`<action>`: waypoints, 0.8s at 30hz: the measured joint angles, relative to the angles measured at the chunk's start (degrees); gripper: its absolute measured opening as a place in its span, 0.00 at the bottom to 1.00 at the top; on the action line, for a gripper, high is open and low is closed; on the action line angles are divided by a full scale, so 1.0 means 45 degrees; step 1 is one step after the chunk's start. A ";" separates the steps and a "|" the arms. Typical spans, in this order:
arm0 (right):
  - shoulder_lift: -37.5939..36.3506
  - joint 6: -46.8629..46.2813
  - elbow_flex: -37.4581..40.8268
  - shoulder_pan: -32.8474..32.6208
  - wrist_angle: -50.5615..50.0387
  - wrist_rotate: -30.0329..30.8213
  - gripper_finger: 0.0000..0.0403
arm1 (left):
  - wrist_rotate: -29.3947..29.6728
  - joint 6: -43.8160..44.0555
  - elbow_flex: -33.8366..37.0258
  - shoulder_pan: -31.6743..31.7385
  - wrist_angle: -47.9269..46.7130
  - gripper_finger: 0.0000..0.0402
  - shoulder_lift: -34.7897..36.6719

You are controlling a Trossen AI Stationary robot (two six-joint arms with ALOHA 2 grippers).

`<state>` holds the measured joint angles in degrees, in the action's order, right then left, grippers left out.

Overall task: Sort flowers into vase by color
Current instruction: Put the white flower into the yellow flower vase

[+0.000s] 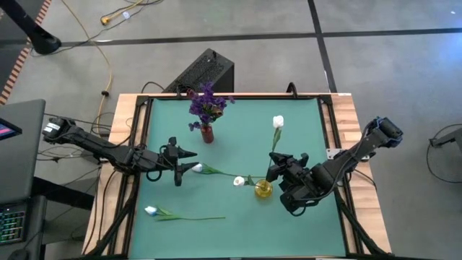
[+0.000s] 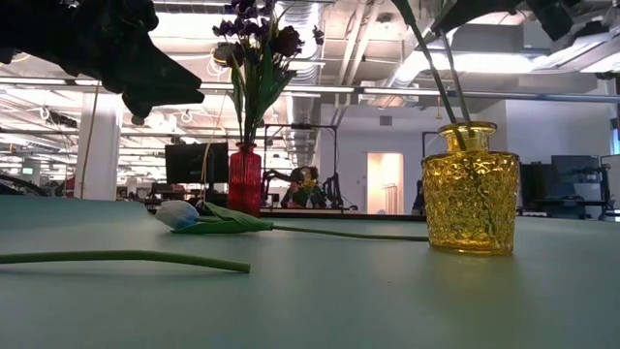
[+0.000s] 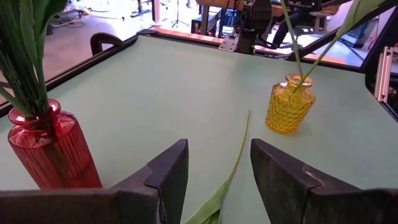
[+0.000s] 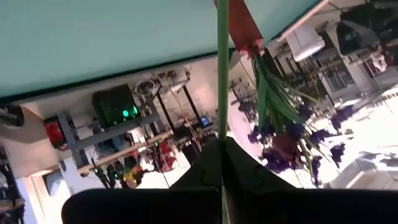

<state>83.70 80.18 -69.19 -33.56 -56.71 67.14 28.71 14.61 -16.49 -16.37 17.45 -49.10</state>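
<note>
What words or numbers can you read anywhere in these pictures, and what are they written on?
None can be read.
The yellow textured glass vase bears only a raised pattern, no label.
The red ribbed glass vase has no writing.
The green table mat is plain.
The dark screens in the room behind the table are too small and dim to read.

High cam looks straight down on the whole bench [image 1: 238, 137]. Low cam sits at benchtop height, close to the yellow vase [image 2: 470, 189], facing the room. L wrist cam looks across the bench at the same vase; R wrist cam sees the red vase [image 4: 239, 22], shown upside down.
</note>
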 joint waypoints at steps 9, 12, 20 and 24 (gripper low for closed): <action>0.0000 -0.0246 0.0000 0.0315 0.0048 -0.1527 0.07 | -0.0007 0.0005 0.0000 0.0001 -0.0005 0.40 0.0000; 0.0000 -0.0485 0.0000 0.0383 0.0139 -0.1767 0.08 | -0.0010 0.0000 0.0000 -0.0001 -0.0005 0.40 0.0000; 0.0000 -0.0574 0.0005 0.0520 0.0749 -0.2277 0.13 | -0.0005 -0.0130 0.0000 0.0001 0.0000 0.40 0.0000; 0.0000 -0.0590 0.0005 0.0466 0.1128 -0.2289 0.15 | 0.0010 -0.0337 0.0000 0.0001 -0.0005 0.40 0.0000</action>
<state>83.70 77.53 -69.17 -31.46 -51.63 56.84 28.75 13.09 -16.49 -16.36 17.43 -49.10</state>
